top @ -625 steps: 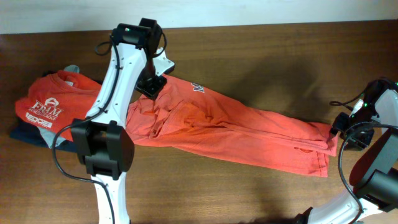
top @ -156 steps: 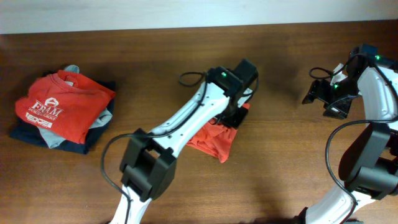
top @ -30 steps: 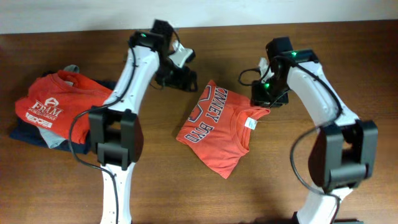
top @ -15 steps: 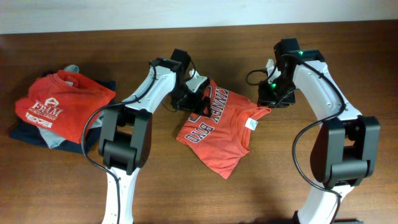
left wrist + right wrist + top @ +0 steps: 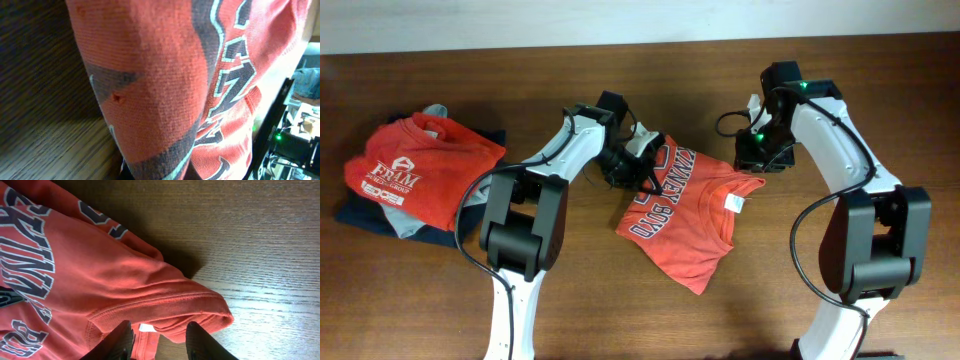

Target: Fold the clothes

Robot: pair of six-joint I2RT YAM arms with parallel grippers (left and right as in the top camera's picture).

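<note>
Table (image 5: 420, 310): coral T-shirt (image 5: 695, 225) skewed (lettering (image 5: 665, 192) diagonal); left gripper (image 5: 642, 172) pinching it, right gripper (image 5: 160, 339) spread.

Left arm stretches low toward the middle, its tool (image 5: 640, 172) pinched tight on the shirt's (image 5: 685, 220) edge. Right arm bends inward from the far side, its tool (image 5: 161, 339) pointing down, fingers parted.
</note>
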